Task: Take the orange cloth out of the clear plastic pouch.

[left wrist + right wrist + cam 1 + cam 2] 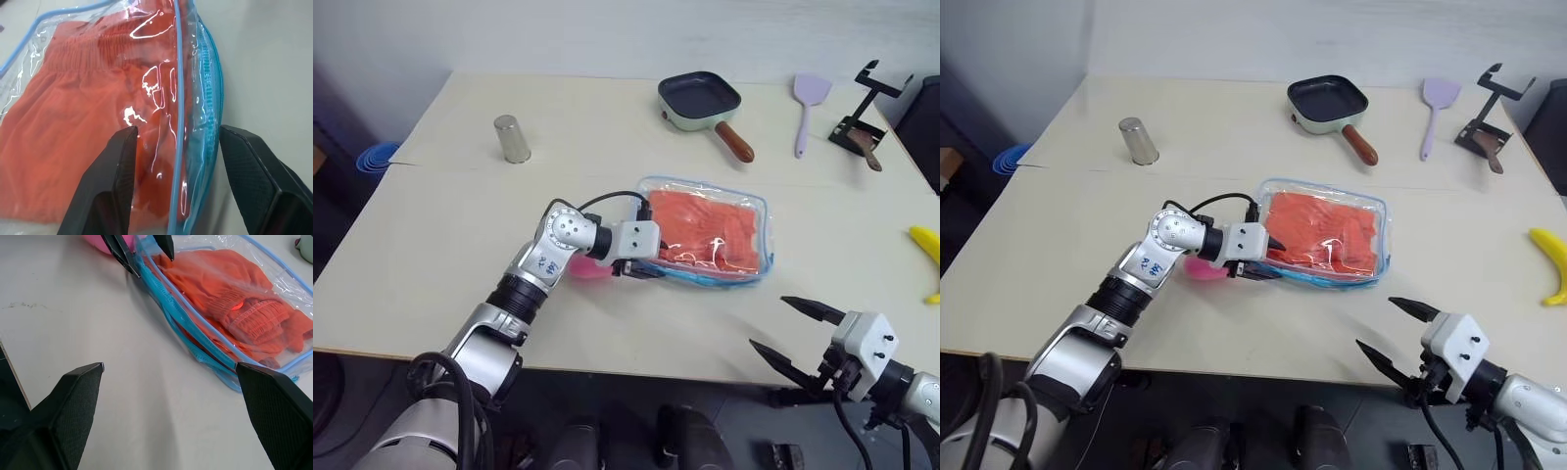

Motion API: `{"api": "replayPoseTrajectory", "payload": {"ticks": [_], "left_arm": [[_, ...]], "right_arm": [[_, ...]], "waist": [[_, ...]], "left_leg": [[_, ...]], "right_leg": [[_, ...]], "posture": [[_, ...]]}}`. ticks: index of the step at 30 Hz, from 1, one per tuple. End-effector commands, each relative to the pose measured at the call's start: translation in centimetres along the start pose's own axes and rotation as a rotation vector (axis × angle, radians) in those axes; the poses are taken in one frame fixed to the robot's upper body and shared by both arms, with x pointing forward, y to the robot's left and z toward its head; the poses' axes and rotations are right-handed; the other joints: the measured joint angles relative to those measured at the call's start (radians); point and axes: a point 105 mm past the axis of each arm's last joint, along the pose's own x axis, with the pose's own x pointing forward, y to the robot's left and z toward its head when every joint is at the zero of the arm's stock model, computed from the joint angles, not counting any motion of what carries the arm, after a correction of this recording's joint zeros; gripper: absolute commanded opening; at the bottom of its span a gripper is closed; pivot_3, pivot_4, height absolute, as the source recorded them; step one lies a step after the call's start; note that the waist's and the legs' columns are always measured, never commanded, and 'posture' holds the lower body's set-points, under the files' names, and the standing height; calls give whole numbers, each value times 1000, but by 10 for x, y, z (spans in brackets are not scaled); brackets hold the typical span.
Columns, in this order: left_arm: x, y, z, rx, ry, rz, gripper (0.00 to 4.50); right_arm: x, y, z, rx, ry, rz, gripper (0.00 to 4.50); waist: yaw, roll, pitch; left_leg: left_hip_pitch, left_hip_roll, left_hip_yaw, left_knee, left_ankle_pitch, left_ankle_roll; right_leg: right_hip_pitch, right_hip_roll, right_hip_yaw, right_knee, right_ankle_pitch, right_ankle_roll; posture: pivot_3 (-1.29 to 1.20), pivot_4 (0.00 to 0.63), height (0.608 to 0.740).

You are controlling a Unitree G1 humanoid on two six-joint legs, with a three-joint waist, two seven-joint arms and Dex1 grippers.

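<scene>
Left wrist view: left gripper part-open, straddling the clear plastic pouch zip edge, gripping nothing, seemingly lining up; orange cloth inside; right gripper wide, empty, near the pouch.

The table is viewed downward from the head by 2 eye cameras; the pouch is viewed closely from both wrists.
</scene>
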Motion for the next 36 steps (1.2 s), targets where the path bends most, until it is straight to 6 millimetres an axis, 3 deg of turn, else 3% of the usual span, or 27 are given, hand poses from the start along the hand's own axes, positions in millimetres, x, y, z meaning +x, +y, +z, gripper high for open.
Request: {"api": "replayPoseTrajectory", "payload": {"ticks": [1,8,14,18,23,29,36], "left_arm": [[-3,9,9,23,-26,25,2141],[-4,8,12,-73,-87,15,21],[-2,4,19,-227,-165,-11,21],[-2,5,27,-365,-237,3,21],[-7,11,36,-484,-306,56,21],[-10,6,33,-490,-289,62,21],[-7,-2,31,-477,-271,42,21]], "right_arm": [[2,4,9,-7,-32,10,4500],[8,11,10,14,-46,54,4500],[26,26,17,54,-76,143,4500],[48,26,23,48,-97,140,4500],[83,24,19,160,-69,120,4500],[117,-5,23,182,-81,-33,4500],[129,-23,29,258,-95,-151,4500]], "waist": [[-1,0,0],[-1,0,0],[-3,0,0],[-3,0,0],[-4,0,0],[-4,0,0],[-5,0,0]], "left_leg": [[0,0,0,0,0,0],[0,0,0,0,0,0],[0,0,0,0,0,0],[0,1,0,1,0,0],[-1,1,-1,1,0,0],[-1,1,-1,1,0,0],[-1,1,-1,1,0,0]], "right_leg": [[0,0,0,0,0,0],[0,0,0,0,0,0],[0,0,0,0,0,0],[0,0,0,0,0,0],[0,-1,0,0,0,0],[-1,-1,0,0,0,0],[-1,-1,-1,0,0,0]], "posture": [[0,150,740],[0,150,740],[0,150,740],[0,150,740],[0,150,740],[0,150,740],[0,150,740]]}}
